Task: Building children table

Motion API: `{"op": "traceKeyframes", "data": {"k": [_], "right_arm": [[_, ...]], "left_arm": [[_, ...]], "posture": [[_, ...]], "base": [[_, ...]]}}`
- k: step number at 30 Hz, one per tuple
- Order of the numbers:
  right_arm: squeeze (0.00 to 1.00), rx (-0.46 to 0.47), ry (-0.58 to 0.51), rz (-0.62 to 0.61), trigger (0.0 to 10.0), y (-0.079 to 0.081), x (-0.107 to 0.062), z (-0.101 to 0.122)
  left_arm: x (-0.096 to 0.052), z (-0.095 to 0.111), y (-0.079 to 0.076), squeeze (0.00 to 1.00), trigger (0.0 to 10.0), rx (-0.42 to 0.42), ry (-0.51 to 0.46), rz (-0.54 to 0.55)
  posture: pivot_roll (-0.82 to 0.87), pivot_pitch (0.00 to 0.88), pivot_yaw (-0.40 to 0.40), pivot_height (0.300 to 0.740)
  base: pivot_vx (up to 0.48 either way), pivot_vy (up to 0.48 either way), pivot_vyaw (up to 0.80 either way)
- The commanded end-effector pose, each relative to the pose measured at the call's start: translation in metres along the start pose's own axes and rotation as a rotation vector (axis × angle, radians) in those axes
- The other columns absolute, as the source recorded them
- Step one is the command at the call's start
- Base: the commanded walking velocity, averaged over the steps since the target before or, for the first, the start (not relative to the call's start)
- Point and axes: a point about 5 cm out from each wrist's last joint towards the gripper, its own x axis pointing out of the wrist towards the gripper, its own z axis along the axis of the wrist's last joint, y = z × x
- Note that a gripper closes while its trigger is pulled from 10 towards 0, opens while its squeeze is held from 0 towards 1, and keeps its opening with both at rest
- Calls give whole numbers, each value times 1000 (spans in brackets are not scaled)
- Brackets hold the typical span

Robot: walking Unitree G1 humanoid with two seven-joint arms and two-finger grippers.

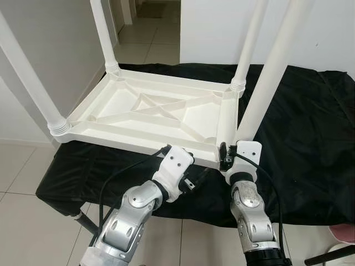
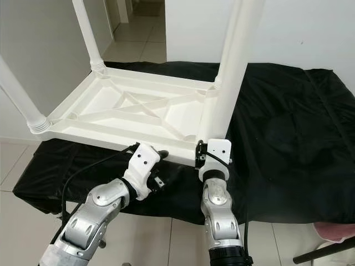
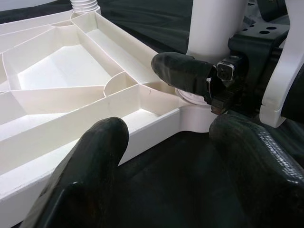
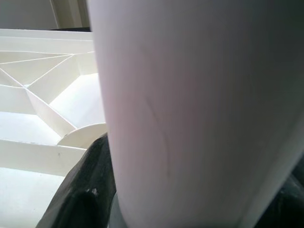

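1. Clearly lying upside down on a black cloth (image 1: 310,133): white tabletop (image 1: 150,113), ribbed underside facing up so the leg sockets are reachable.
2. Already standing up from three corners: far-left leg (image 1: 104,36), near-left leg (image 1: 28,77), far-right leg (image 1: 249,47), each seated at a threaded collar.
3. Clamping the fourth leg (image 1: 269,77) low down, right at the near-right corner socket: right gripper (image 1: 228,156), fingers closed on the tube, probably holding it upright for seating or twisting in.
4. Hovering just beside the tabletop's near edge, near that same corner: left gripper (image 3: 161,142), fingers (image 3: 90,156) spread apart and gripping nothing, likely waiting to steady the tabletop against turning.
5. Crowding the socket: the right gripper's finger (image 3: 183,71) and its bracket, leaving little room for the left one.
6. Surrounding the work: tiled floor (image 1: 16,177), pale wall (image 1: 321,33), open doorway (image 1: 152,27); something pink (image 1: 343,231) lying at the lower right, too cropped to identify.
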Motion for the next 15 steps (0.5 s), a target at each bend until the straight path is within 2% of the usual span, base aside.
{"op": "traceKeyframes", "data": {"k": [1, 2, 6, 13, 14, 15], "right_arm": [[98, 104, 76, -1, 10000, 12, -7, -11], [1000, 91, 48, 19, 10000, 11, -7, -7], [1000, 61, -5, 44, 10000, 8, -5, -1], [1000, 33, -11, 54, 10000, 1, -1, -1], [0, 31, -30, 81, 10000, -2, 2, 1], [0, 31, -44, 100, 10000, -4, 3, 3]], "left_arm": [[-1, -2, 4, 0, 10000, 9, 9, 41], [-1, -1, 6, 0, 10000, 12, 7, 46], [-1, -1, 7, 0, 10000, 11, 3, 55], [-1, -1, 6, 0, 10000, 14, 2, 53], [-1, -1, 7, 0, 10000, 13, 1, 54], [-1, -1, 7, 0, 10000, 12, 0, 55]], "posture": [[-25, 45, 56, 740], [-23, 47, 55, 740], [-20, 46, 55, 740], [-20, 46, 55, 740], [-22, 47, 52, 740], [-22, 47, 52, 740]], "base": [[0, 0, 0], [0, 0, 0], [0, 0, 0], [0, 0, 0], [0, 0, 0], [0, 0, 0]]}}
